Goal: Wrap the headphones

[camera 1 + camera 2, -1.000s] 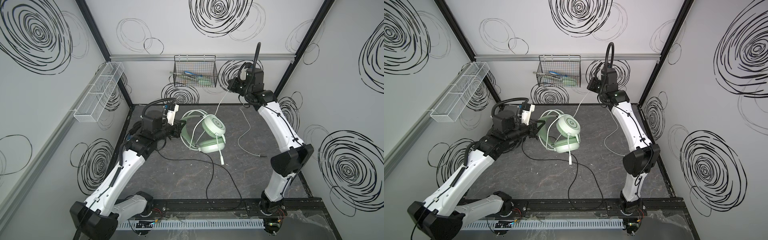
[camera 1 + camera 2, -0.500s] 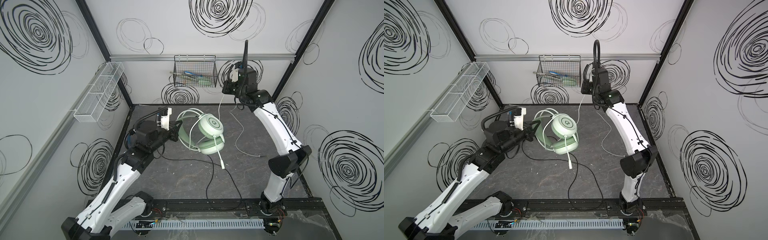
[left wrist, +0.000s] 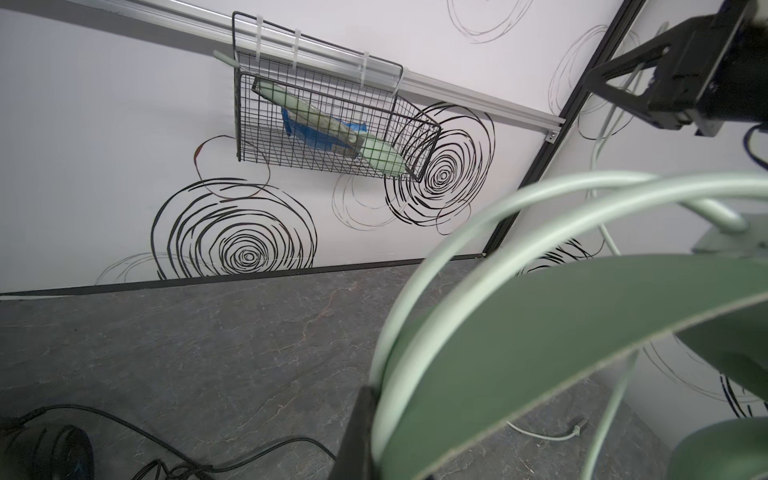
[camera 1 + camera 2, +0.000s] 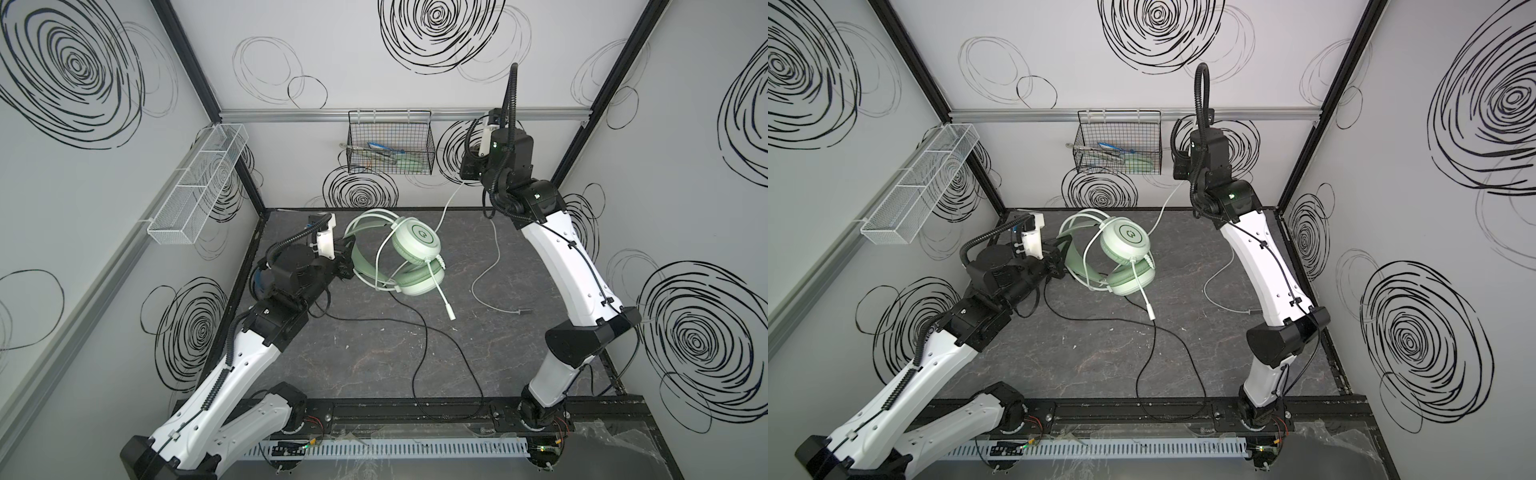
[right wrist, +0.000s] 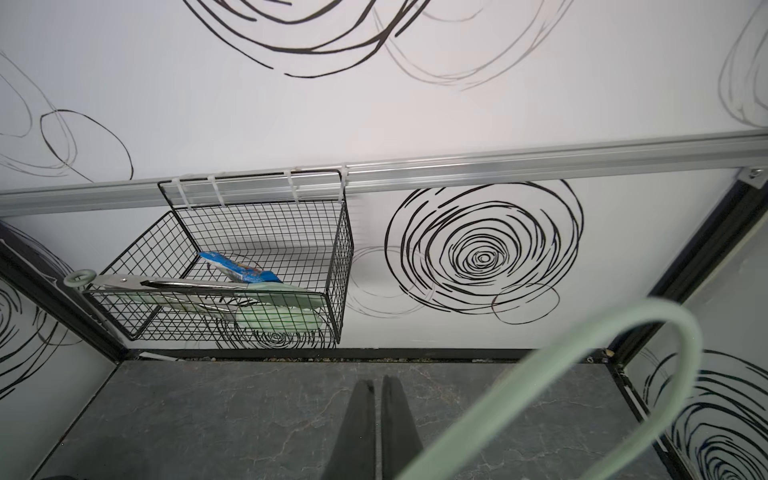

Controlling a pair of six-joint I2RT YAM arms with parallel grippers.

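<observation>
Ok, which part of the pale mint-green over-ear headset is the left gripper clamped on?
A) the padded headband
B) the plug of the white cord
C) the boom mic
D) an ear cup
A: in both top views the left gripper is shut on the padded headband of the mint-green headset. Its boom mic hangs free, and the plug of the white cord lies well away.

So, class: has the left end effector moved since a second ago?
Yes: the left end effector, gripping the pale mint-green headset, shifted slightly left, away from the black wire wall basket.
</observation>
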